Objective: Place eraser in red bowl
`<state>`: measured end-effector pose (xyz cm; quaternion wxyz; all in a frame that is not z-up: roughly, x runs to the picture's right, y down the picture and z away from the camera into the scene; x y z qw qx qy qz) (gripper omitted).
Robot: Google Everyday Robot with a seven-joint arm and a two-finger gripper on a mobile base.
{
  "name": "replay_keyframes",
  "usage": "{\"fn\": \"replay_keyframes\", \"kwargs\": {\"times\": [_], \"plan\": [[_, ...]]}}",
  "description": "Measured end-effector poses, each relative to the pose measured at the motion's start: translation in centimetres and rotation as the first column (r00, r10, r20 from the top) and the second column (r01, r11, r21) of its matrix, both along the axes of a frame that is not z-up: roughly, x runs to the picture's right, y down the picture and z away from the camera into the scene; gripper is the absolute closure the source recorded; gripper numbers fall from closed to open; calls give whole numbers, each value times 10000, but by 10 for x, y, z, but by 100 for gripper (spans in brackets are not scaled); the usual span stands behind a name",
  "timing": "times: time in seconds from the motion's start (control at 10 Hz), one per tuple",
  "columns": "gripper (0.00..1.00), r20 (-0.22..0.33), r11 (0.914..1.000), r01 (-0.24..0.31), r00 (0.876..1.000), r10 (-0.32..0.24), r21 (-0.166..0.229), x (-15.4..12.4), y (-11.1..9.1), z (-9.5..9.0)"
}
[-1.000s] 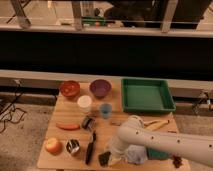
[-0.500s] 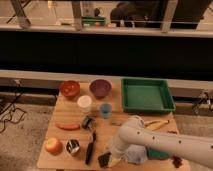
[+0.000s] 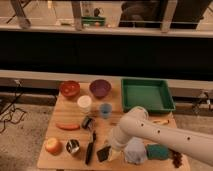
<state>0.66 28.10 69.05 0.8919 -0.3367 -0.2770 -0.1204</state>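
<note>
Jaws closed, I am hovering the gripper [image 3: 112, 149] near the flat black rectangular eraser [image 3: 103, 153] by the wooden table's [image 3: 63, 112] front edge; hold unclear.

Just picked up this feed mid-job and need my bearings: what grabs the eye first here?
The big white arm stretched in from the picture's right dominates, its gripper raised over the front of the wooden table, jaws shut right by the dark eraser; a grip cannot be confirmed. Next come the bright green tray at the back right and the red bowl beside the purple bowl at the back left.
</note>
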Motion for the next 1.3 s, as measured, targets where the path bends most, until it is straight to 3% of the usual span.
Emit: {"fn": "replay_keyframes", "kwargs": {"times": [0.5, 1.3], "plan": [[100, 1038, 9986, 530, 9931, -536, 87, -46, -22, 0], [100, 1039, 9984, 546, 9930, -554, 111, -48, -22, 0]]}}
